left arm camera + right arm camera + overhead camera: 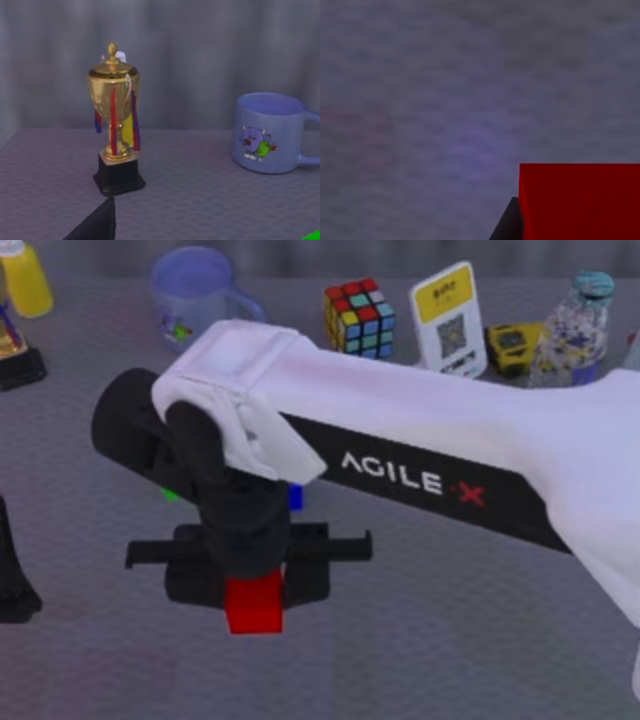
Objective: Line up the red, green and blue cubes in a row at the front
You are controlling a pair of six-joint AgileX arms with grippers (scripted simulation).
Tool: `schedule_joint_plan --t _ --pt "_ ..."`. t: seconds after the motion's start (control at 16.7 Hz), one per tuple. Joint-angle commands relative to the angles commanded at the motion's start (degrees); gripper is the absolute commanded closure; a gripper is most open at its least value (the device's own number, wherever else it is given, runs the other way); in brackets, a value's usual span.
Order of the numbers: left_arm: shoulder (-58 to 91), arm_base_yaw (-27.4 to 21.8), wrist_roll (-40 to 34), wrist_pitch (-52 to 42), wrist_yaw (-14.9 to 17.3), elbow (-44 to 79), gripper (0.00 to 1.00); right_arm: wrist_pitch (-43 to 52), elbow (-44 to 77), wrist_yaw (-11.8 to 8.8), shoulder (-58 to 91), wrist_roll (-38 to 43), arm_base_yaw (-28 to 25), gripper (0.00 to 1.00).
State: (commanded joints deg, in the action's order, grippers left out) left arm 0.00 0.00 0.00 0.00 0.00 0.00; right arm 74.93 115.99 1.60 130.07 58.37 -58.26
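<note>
Right gripper (254, 585) reaching across to left-centre, fingers clamped on red cube (254, 604); green cube (170, 494) and blue cube (295, 497) peek behind arm; left gripper partly in view at left edge; next: lower, place red in row.

The table (450, 640) is lit dimly and evenly. No single light source can be made out, and only faint, soft shadows are seen beneath things. The white shell of the right arm (420, 410) is the brightest surface in the top view, while the black parts below it are left almost without detail. The red cube (254, 602) is shown in flat, nearly unshaded red. In the left wrist view, soft highlights are carried on the gold trophy (114, 95) and a pale sheen on the mug (270, 132). A faintly brighter patch of table is seen in the right wrist view.
</note>
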Motion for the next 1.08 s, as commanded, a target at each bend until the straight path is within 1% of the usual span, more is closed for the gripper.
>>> schedule_joint_plan --t 0.24,0.54,0.66,0.9,1.08 --pt "0.0 0.0 0.0 0.0 0.0 0.0 0.00 -1.0 -0.8 -0.1 0.3 -0.1 0.2 1.00" --pt "0.0 0.0 0.0 0.0 0.0 0.0 0.00 -11.4 -9.1 0.0 1.8 0.1 0.1 1.00" --pt "0.0 0.0 0.0 0.0 0.0 0.0 0.00 -13.9 -11.5 0.0 2.4 0.1 -0.1 1.00" --pt "0.0 0.0 0.0 0.0 0.0 0.0 0.00 -14.3 -11.8 0.0 2.5 0.2 -0.1 1.00" --pt "0.0 0.0 0.0 0.0 0.0 0.0 0.00 -14.3 -11.8 0.0 2.5 0.2 -0.1 0.77"
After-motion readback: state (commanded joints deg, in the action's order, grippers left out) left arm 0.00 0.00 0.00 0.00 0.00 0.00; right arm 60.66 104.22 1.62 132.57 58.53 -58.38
